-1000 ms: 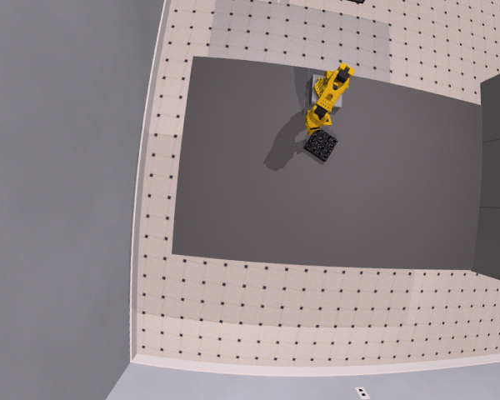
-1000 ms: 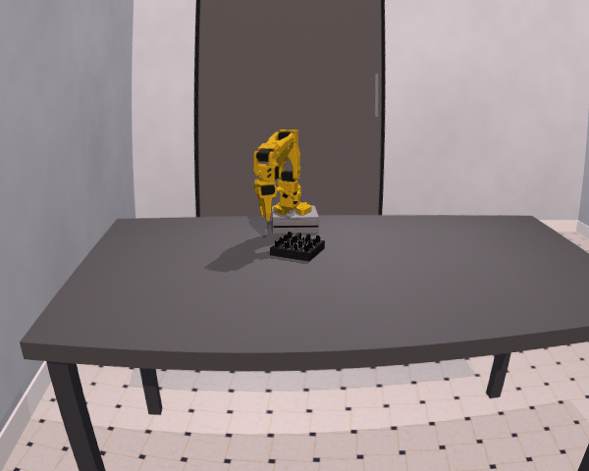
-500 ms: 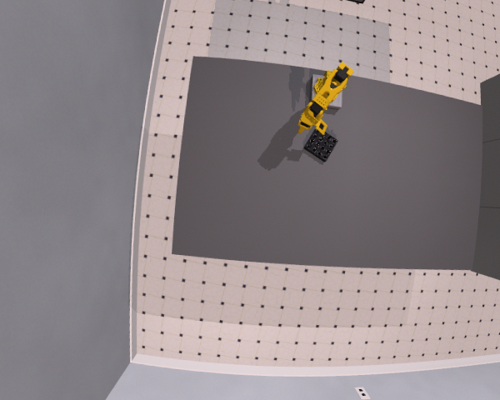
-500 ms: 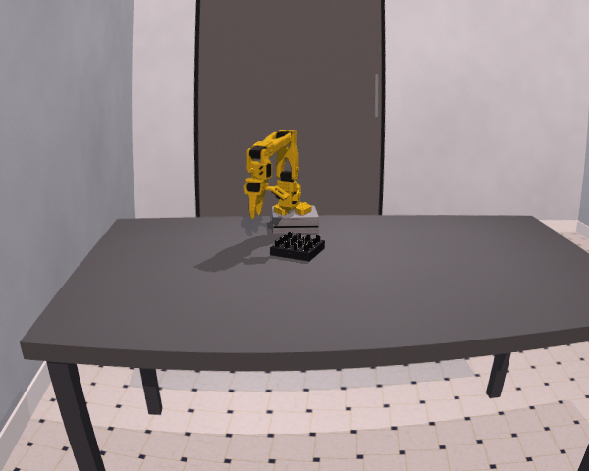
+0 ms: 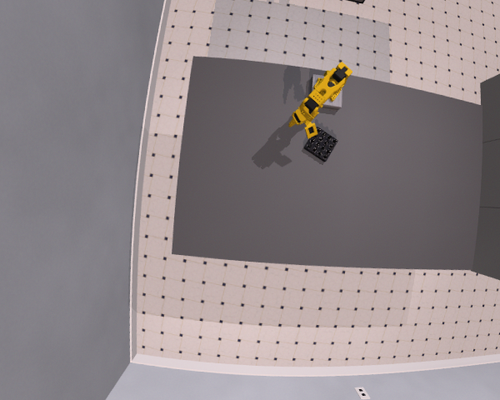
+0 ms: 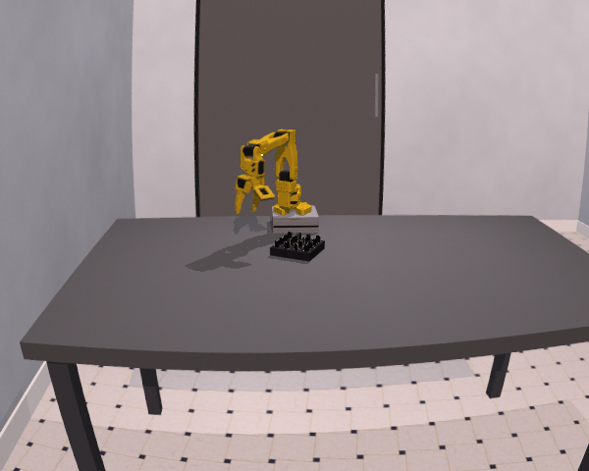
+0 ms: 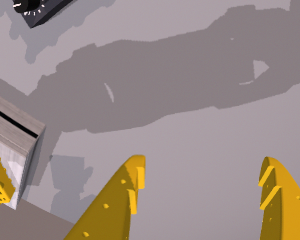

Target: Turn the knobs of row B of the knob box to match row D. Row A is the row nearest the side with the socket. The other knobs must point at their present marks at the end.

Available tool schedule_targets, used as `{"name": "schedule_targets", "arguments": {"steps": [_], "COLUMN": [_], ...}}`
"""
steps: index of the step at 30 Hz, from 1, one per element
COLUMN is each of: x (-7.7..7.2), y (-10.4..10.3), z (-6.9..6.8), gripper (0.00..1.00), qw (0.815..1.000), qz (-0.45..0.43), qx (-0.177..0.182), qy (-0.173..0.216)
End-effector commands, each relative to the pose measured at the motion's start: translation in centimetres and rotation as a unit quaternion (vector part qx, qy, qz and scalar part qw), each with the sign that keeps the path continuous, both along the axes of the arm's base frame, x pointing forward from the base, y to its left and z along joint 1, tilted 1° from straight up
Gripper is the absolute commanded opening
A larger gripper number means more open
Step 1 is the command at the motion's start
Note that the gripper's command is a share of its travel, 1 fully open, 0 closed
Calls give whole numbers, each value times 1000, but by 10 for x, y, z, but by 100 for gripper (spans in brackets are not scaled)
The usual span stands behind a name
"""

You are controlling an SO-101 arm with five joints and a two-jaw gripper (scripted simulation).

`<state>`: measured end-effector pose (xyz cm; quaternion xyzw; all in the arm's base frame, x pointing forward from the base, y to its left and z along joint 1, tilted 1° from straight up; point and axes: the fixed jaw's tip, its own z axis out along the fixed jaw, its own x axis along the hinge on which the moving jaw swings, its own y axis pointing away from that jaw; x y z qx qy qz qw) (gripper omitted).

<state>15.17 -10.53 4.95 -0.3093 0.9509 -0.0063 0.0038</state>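
The black knob box point(image 5: 320, 145) lies on the dark table in front of the arm's grey base; it also shows in the exterior view point(image 6: 296, 246). My yellow gripper point(image 7: 200, 216) is open and empty, with bare table between its fingers. It hangs above the table to the left of the box point(image 6: 247, 201), apart from it point(image 5: 299, 122). The rows' marks are too small to read.
The arm's grey base block point(image 6: 294, 217) stands just behind the box, and its edge shows in the wrist view point(image 7: 13, 140). The arm's shadow point(image 6: 224, 255) falls on the table left of the box. A dark door stands behind the table.
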Motion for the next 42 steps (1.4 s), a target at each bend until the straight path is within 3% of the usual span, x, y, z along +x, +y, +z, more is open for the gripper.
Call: {"name": "schedule_targets", "arguments": {"steps": [1,9,21,23,37,42], "x": [-2,-4,-8,-8,-12,-13], "y": [-5,-11,-22,-22,-32,-34], "z": [1,4,8,8,12,12], "gripper": [31,33,36,36,38,39], "qw": [996,975,905,905,817,802], "qz": [-94,-220,-425,-425,-576,-597], "qx": [6,6,7,7,7,7], "qy": [6,5,3,3,2,2]}}
